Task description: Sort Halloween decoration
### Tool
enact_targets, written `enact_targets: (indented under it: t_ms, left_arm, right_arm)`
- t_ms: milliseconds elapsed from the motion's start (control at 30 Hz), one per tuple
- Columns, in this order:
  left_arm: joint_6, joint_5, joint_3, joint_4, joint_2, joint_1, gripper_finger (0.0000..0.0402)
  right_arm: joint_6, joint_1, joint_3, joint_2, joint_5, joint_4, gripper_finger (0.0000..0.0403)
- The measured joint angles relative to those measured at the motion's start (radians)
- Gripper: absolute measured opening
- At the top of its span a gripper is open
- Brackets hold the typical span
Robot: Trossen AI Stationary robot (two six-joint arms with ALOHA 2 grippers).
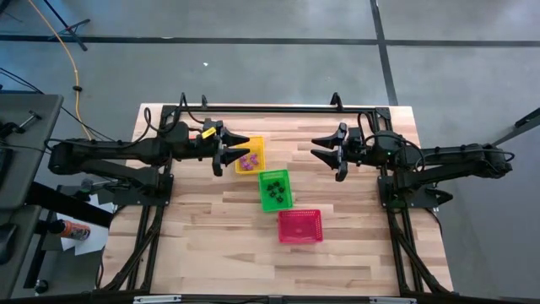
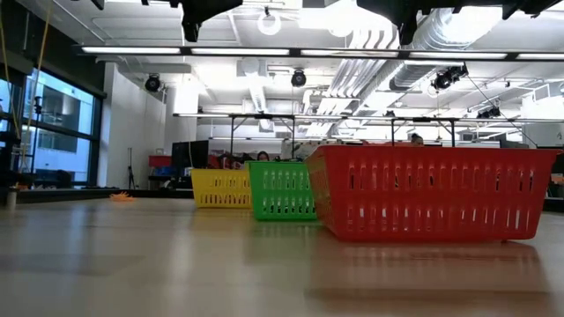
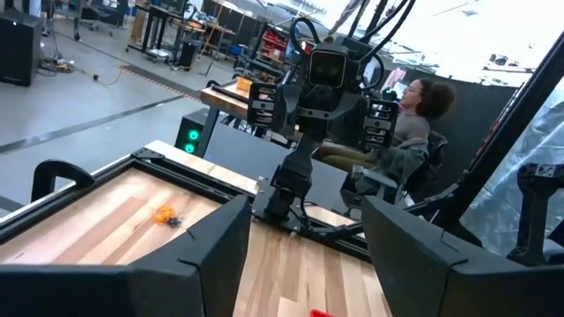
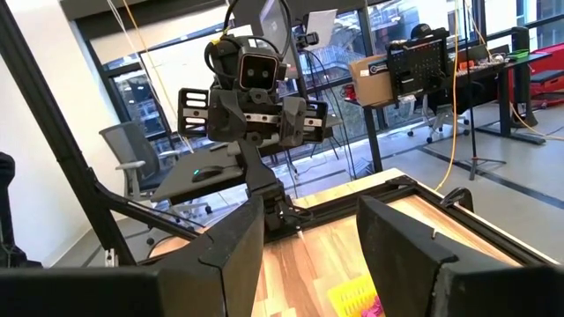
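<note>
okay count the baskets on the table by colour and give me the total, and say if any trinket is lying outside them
Yellow basket: 1
Green basket: 1
Red basket: 1
Total baskets: 3
Orange trinket loose on the table, outside the baskets: 1
</note>
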Motion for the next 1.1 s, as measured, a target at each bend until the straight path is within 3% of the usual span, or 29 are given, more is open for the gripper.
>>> enact_targets:
  t_ms: [200, 367, 500, 567, 633, 767, 933, 1100]
  left_arm:
    - [0.000, 0.000, 0.000, 0.000, 0.000, 0.000, 0.0209]
    - [-0.002, 0.000, 0.000, -0.001, 0.000, 0.000, 0.0209]
    - [-0.002, 0.000, 0.000, -0.001, 0.000, 0.000, 0.0209]
    - [-0.002, 0.000, 0.000, -0.001, 0.000, 0.000, 0.0209]
    - [-0.002, 0.000, 0.000, -0.002, 0.000, 0.000, 0.0209]
    - [-0.002, 0.000, 0.000, -0.006, 0.000, 0.000, 0.0209]
    - [-0.002, 0.000, 0.000, -0.011, 0.001, 0.000, 0.0209]
    - [-0.002, 0.000, 0.000, -0.037, 0.001, 0.000, 0.0209]
  right_arm:
    - [0.005, 0.000, 0.000, 0.000, 0.000, 0.000, 0.0178]
    - [0.115, 0.000, 0.000, 0.000, 0.006, 0.007, 0.0178]
    - [0.157, 0.000, 0.009, 0.000, 0.053, 0.076, 0.0178]
    - [0.143, -0.001, 0.053, 0.002, 0.103, 0.028, 0.0178]
    - [0.151, -0.019, 0.137, 0.015, 0.187, -0.100, 0.0178]
    - [0.233, -0.131, 0.373, 0.092, 0.264, -0.582, 0.0178]
    - [0.322, -0.319, 0.612, 0.247, 0.256, -1.119, 0.0178]
    - [0.351, -0.469, 0.654, 0.353, 0.170, -1.353, 0.0178]
